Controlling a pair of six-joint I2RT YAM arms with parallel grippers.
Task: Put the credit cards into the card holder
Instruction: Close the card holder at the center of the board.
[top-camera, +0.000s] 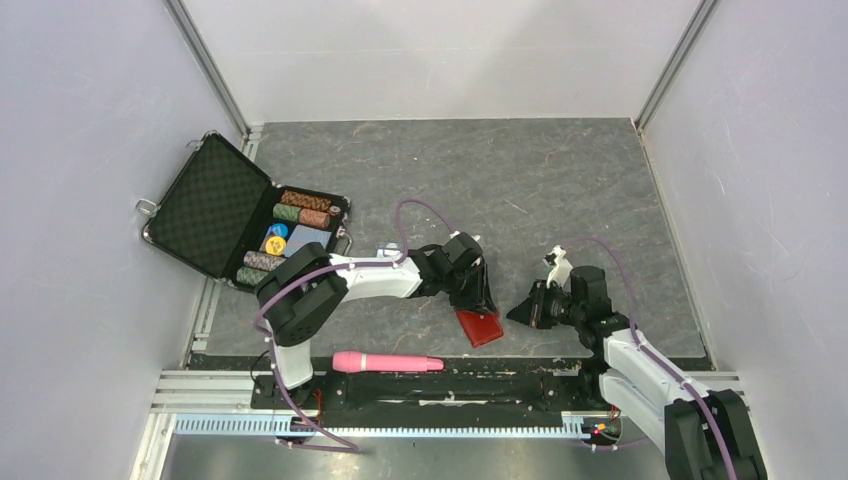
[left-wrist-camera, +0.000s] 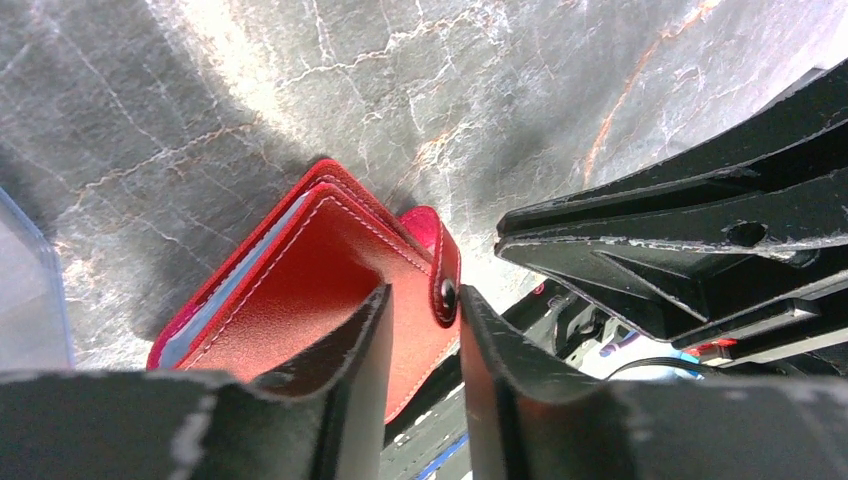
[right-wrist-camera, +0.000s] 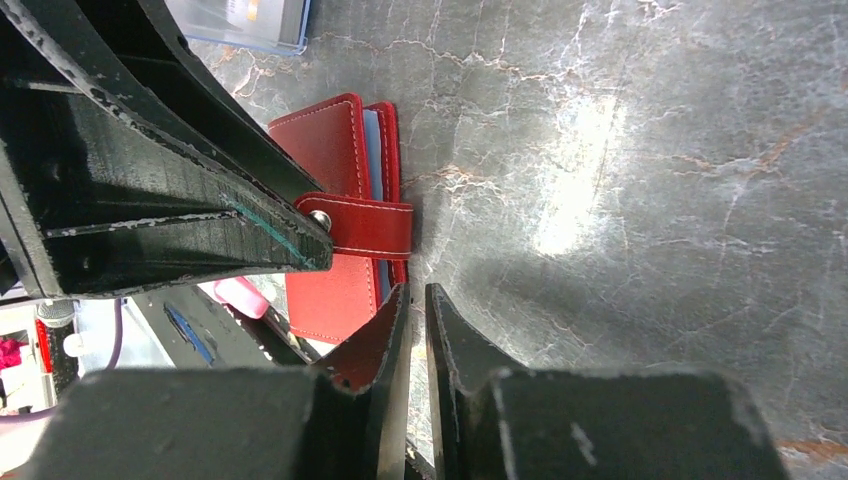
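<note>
The left jaws stand a narrow gap apart. At their tips the gap is filled by the snap strap (left-wrist-camera: 445, 262) and the edge of the red wallet (left-wrist-camera: 310, 300). The strap lies against one finger (left-wrist-camera: 500, 400), and the wallet's cover runs up to the other. I cannot tell whether they pinch it or only touch it. The right jaws are almost together, with only a thin slit between the fingers (right-wrist-camera: 470, 380) and nothing in it. One corner of the wallet sits just beside their tips, off to one side.

The wallet lies on the grey bench (top-camera: 560, 190) at its near edge, between the two pairs of jaws. From above, the left pair is over it and the right pair is close on its right. I cannot tell whether it lies flat or is tipped up on one edge.

In the right wrist view its long sides run roughly along the right fingers. The strap crosses it the short way at about mid-length, with its stud (right-wrist-camera: 320, 215) at the tip of the left jaws.

The wallet is folded shut. It is red and leather-like, with pale stitching along the edges, and pale blue inner leaves show at the open side.

Beyond it lies a pale blue flat thing (right-wrist-camera: 240, 20) with a clear rim. A pink rod (top-camera: 388, 362) lies along the near rail. An open black case (top-camera: 215, 205) with stacks of chips (top-camera: 300, 208) stands at the far left.
</note>
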